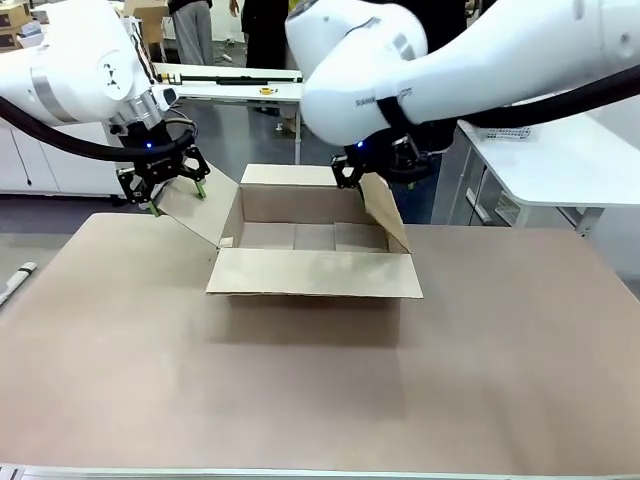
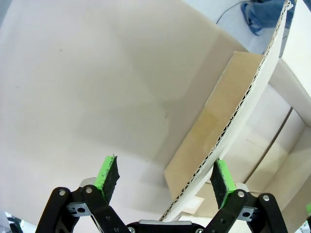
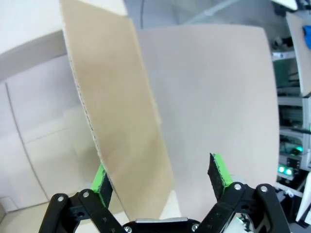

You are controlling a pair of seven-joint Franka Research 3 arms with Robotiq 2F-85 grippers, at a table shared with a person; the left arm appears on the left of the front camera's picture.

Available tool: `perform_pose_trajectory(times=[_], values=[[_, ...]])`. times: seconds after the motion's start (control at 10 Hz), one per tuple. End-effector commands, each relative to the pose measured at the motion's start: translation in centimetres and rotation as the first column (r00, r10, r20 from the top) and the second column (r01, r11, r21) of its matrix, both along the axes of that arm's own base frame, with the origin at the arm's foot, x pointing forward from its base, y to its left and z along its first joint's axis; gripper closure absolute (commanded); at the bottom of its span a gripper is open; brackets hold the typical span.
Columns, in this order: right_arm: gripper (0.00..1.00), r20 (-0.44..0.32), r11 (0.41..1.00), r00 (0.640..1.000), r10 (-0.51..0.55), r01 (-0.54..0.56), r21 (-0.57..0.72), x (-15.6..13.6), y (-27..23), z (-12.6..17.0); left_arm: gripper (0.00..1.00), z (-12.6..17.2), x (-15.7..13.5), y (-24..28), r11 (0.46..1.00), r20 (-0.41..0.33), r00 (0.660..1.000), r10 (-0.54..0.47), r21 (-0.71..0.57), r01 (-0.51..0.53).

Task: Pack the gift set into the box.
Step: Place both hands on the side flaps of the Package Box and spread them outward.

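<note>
1. The left hand (image 1: 163,183) hangs at the box's left side flap (image 1: 197,208), fingers spread. In the left wrist view the flap's corrugated edge (image 2: 232,126) runs up between the two green pads (image 2: 107,174) and lies close against the one on the picture's right; whether it touches I cannot tell. The hand is not pinching it.

2. The right hand (image 1: 372,165) hangs at the box's right side flap (image 1: 385,212), also spread. In the right wrist view that flap (image 3: 116,121) rises between the fingers, hard by the pad on the picture's left, with a clear gap to the other.

3. The box (image 1: 314,272) sits open on the bench (image 1: 320,400), its long axis running left to right across the robot's front. The near flap (image 1: 314,273) is folded down toward the robot and the far flap (image 1: 285,175) stands up behind. Its floor shows only bare cardboard.

4. The gift set appears in none of the views, so which way it lies from either hand cannot be told. By my judgement the packing has not begun, and both hands are placed to hold the side flaps apart, so the opening is free from above.

5. The bench near the box is bare, with a pale object (image 1: 18,278) at its left edge.

6. Beyond the box a person (image 1: 425,170) stands mostly hidden behind the right arm, and white tables (image 1: 560,160) fill the room behind.
</note>
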State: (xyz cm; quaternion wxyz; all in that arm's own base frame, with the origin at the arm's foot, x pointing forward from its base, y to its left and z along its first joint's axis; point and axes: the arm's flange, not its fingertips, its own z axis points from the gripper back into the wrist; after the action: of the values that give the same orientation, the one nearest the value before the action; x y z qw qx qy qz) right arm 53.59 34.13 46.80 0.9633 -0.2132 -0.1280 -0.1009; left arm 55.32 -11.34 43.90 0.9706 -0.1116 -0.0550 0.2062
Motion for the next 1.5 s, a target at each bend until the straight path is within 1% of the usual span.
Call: perform_pose_trajectory(times=[0.0,0.2,0.3,0.4,0.5,0.6,0.9,1.0,1.1,1.2,1.4], values=[[0.00,-0.037,1.000,0.999,-0.005,0.004,-0.005,-1.3,-3.4,-0.2,0.00,0.2,-0.1,-0.1,1.000,-0.008,1.000,0.016,0.015,-0.016],[0.00,-0.084,0.999,0.995,-0.047,0.049,0.022,-2.1,-6.2,-0.9,0.00,0.2,-0.1,-0.1,1.000,-0.008,1.000,0.016,0.015,-0.016],[0.00,-0.090,0.997,0.994,-0.068,0.072,0.041,-2.6,-7.3,-1.3,0.00,0.2,-0.1,-0.1,1.000,-0.008,1.000,0.016,0.015,-0.016],[0.00,-0.073,0.992,0.993,-0.093,0.099,0.079,-3.4,-8.7,-1.3,0.00,0.2,-0.1,-0.1,1.000,-0.008,1.000,0.016,0.015,-0.016],[0.00,-0.063,0.983,0.994,-0.090,0.098,0.152,-4.5,-9.0,-0.8,0.00,0.2,-0.1,-0.1,1.000,-0.008,1.000,0.016,0.015,-0.016],[0.00,-0.083,0.995,0.992,-0.096,0.098,0.017,-1.7,-7.0,-1.3,0.00,0.2,-0.1,-0.1,1.000,-0.008,1.000,0.016,0.015,-0.016],[0.00,-0.083,0.995,0.992,-0.096,0.098,0.017,-1.7,-7.0,-1.3,0.00,0.2,-0.1,-0.1,1.000,-0.008,1.000,0.016,0.015,-0.016],[0.00,-0.086,0.994,0.992,-0.096,0.100,0.046,-2.3,-7.3,-1.4,0.00,0.2,-0.1,-0.1,1.000,-0.008,1.000,0.016,0.015,-0.016],[0.00,-0.081,0.983,0.991,-0.108,0.118,0.137,-1.2,-9.3,-0.8,0.00,0.2,-0.1,-0.1,1.000,-0.008,1.000,0.016,0.015,-0.016],[0.00,-0.104,0.972,0.990,-0.092,0.111,0.207,-0.3,-10.7,-0.3,0.00,0.2,-0.1,-0.1,1.000,-0.008,1.000,0.016,0.015,-0.016],[0.00,-0.106,0.939,0.990,-0.094,0.124,0.320,1.8,-13.5,0.2,0.00,0.2,-0.1,-0.1,1.000,-0.008,1.000,0.016,0.015,-0.016]])
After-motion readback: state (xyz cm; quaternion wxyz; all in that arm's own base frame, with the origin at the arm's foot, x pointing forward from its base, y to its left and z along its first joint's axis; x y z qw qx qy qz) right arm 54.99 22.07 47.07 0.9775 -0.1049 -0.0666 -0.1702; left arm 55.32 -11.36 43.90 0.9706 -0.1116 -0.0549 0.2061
